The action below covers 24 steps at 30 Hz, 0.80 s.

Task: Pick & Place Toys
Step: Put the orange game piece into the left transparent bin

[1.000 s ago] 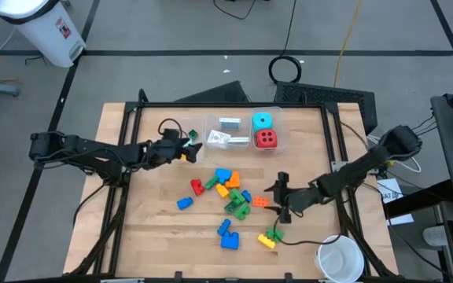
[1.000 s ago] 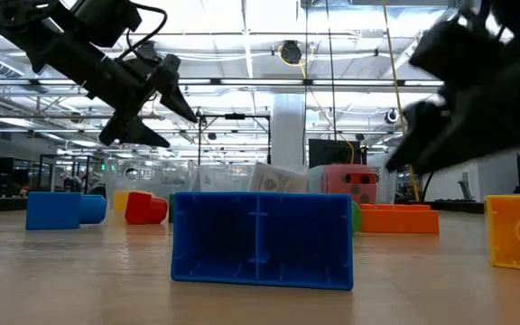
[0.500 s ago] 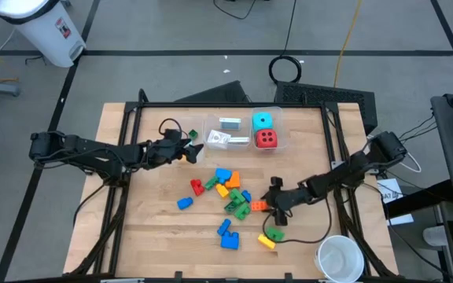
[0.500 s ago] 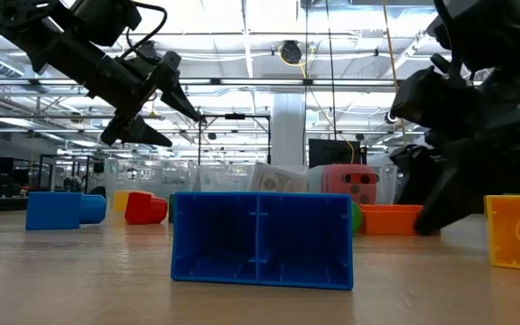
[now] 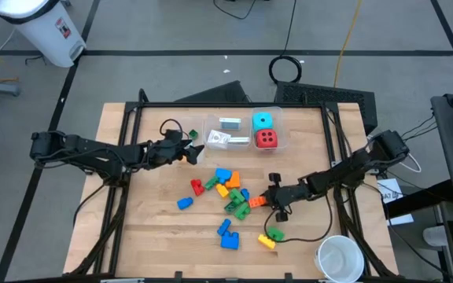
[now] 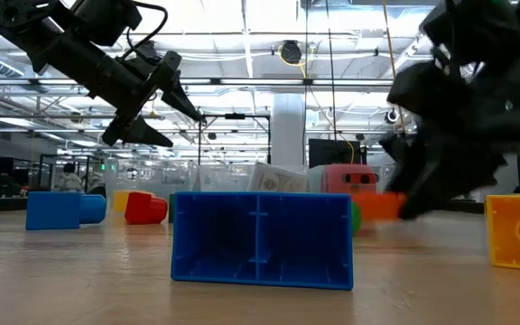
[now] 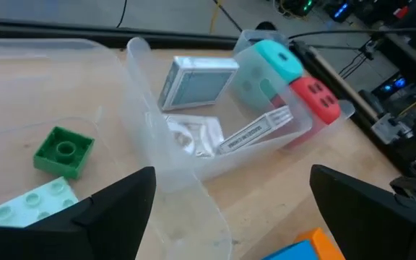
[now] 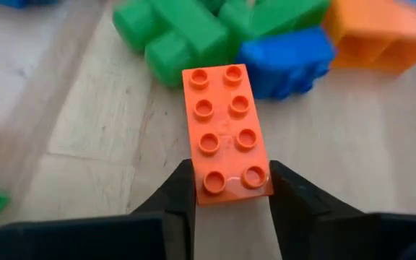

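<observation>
My right gripper (image 5: pixel 268 200) is low over the table's right half and shut on an orange brick (image 8: pixel 226 123), at the right end of a pile of blue, green, red and orange bricks (image 5: pixel 226 191). The orange brick also shows in the low view (image 6: pixel 377 206), just above the table top. My left gripper (image 5: pixel 188 150) is open and empty, held in the air (image 6: pixel 165 108) beside the clear bins. One bin (image 7: pixel 295 133) holds a cyan die (image 5: pixel 262 121) and a red die (image 5: pixel 266 139), and another holds cards (image 5: pixel 228 123). My right gripper pinches the orange brick's two long sides near its near end (image 8: pixel 231 184) between its two fingers (image 8: pixel 183 191). The fingers lie along the brick, coming from the table's right. The brick is studs up and a little clear of the table.
A blue brick (image 5: pixel 228 236) and a yellow one with green (image 5: pixel 267 238) lie near the front edge. A white round cup (image 5: pixel 339 258) stands at the front right corner. A third clear bin holds a green brick (image 7: pixel 65 150). Black frame rails run along the table's sides.
My right gripper has gone down and toward the table's left, to the brick pile, and has taken hold of the orange brick. The brick lay on the table half a second ago and is now lifted slightly.
</observation>
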Each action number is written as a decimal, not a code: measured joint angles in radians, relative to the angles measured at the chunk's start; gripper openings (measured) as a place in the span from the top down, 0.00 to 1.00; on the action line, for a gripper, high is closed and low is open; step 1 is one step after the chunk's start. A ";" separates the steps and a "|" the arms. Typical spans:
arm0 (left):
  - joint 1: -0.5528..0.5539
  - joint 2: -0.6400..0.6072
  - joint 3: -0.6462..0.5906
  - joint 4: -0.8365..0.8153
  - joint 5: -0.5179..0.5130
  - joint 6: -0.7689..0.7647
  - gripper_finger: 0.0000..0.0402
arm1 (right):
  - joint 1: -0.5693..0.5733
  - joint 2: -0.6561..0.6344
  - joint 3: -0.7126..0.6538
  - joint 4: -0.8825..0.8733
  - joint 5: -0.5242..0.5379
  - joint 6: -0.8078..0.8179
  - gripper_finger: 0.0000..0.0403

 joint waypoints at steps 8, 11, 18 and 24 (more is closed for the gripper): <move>-0.048 0.108 0.001 0.319 0.113 0.084 0.11 | 0.000 -0.210 0.002 -0.011 0.100 -0.076 0.77; -0.066 0.183 0.004 0.467 0.141 0.098 0.11 | 0.000 -0.273 0.002 0.016 0.178 -0.151 0.77; -0.093 0.370 0.134 0.577 0.215 0.112 0.10 | -0.004 -0.296 0.002 0.117 0.413 -0.412 0.77; -0.111 0.522 0.328 0.580 0.278 0.172 0.10 | -0.010 -0.267 0.002 0.183 0.525 -0.520 0.77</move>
